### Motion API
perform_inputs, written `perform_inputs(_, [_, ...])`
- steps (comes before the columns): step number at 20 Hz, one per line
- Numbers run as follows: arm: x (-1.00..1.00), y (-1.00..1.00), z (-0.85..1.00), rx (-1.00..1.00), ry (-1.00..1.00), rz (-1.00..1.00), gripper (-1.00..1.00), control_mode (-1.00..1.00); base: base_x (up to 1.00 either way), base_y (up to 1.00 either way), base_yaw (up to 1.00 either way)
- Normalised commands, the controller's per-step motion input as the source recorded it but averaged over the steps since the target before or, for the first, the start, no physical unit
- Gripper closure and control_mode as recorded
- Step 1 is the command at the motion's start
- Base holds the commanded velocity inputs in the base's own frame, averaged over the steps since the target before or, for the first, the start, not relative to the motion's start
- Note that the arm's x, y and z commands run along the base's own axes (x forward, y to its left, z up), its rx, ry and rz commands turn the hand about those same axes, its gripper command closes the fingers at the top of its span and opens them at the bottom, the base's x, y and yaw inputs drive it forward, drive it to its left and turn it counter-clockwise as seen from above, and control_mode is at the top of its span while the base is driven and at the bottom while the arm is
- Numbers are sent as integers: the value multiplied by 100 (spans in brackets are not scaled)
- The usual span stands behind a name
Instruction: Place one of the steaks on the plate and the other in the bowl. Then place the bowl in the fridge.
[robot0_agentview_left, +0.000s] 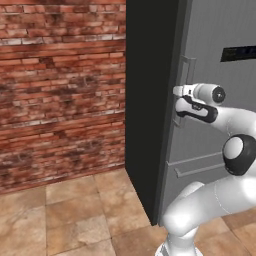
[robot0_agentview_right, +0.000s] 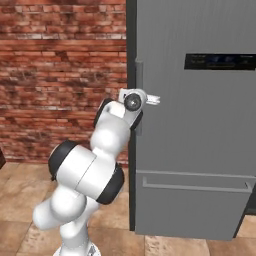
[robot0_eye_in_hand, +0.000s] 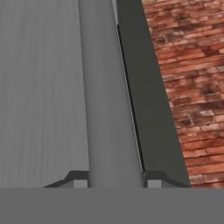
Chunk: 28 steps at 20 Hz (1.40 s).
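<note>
One door handle is all you have to deal with right now: the hand (robot0_eye_in_hand: 115, 181) is at the fridge (robot0_agentview_right: 200, 150), with its two fingertips (robot0_eye_in_hand: 80, 180) set on either side of the slim vertical bar handle (robot0_eye_in_hand: 109, 109). In the hand view the bar runs straight up between the tips, and they appear to be right against its sides, so you look to have a narrow grip on the handle, or to be just short of one; the exact contact is hard to tell.

From the left base view you can see the hand (robot0_agentview_left: 178, 106) reaching onto that bar at the door's edge, next to the black side panel (robot0_agentview_left: 147, 100). The door itself looks closed, flush with the fridge body.

As a judgement, you are at the fridge-opening step. Steaks, plate and bowl are out of frame, so you cannot confirm that the sorting is done. Still ahead: pull the door open, fetch the bowl, and set it on a shelf inside.
</note>
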Motion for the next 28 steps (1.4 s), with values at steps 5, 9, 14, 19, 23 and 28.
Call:
perform_inputs(5, [2,-18,2,2,0,0,100,-100,0,0,0])
perform_inputs(9, [-22,-21,4,7,0,0,100,-100,0,0,0])
perform_inputs(14, [-43,-30,9,11,0,0,100,-100,0,0,0])
perform_inputs(19, [-62,-41,6,11,0,0,100,-100,0,0,0])
perform_inputs(23, [-85,-60,0,6,0,0,100,-100,0,0,0])
perform_inputs(28, [-87,-63,0,2,5,0,100,-100,0,0,0])
